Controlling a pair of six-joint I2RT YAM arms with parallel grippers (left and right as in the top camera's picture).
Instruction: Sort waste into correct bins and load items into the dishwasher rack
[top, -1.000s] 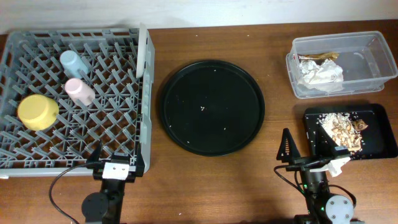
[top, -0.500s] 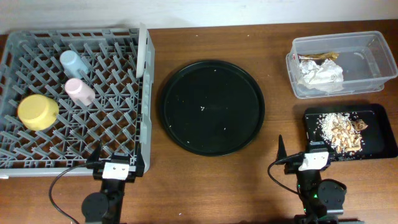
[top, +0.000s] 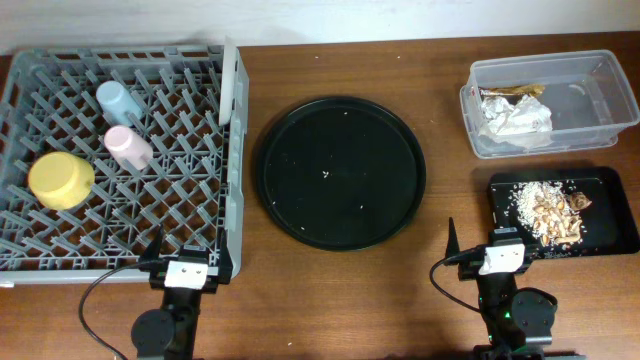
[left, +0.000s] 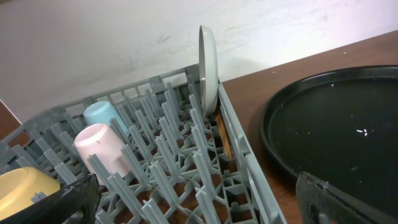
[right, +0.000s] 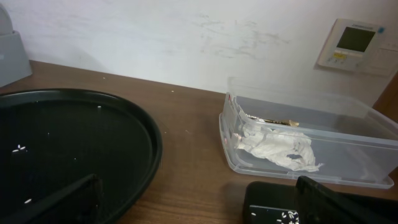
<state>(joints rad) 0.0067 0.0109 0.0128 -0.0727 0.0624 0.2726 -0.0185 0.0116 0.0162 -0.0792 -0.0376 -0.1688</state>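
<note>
The grey dishwasher rack (top: 236, 150) fills the left of the table. In it stand a light-blue cup (top: 118, 100), a pink cup (top: 128, 147) and a yellow bowl (top: 60, 180), all upside down. A pale plate (top: 228, 80) stands on edge along its right wall. The clear tub (top: 600, 90) at the back right holds crumpled napkins (top: 515, 118) and a brownish wrapper (top: 512, 91). The flat black tray (top: 610, 235) holds food scraps (top: 548, 210). My left gripper (top: 185, 258) is open at the rack's near edge. My right gripper (top: 485, 250) is open, just left of the flat tray.
A big round black tray (top: 340, 170) with a few crumbs lies in the middle of the table. In the left wrist view the rack's pegs (left: 186, 155) are right in front of the fingers. The right wrist view shows the clear tub (right: 367, 155) ahead.
The right gripper has swung back from over the flat tray's near-left corner and now points straight ahead. The left arm has not moved.
</note>
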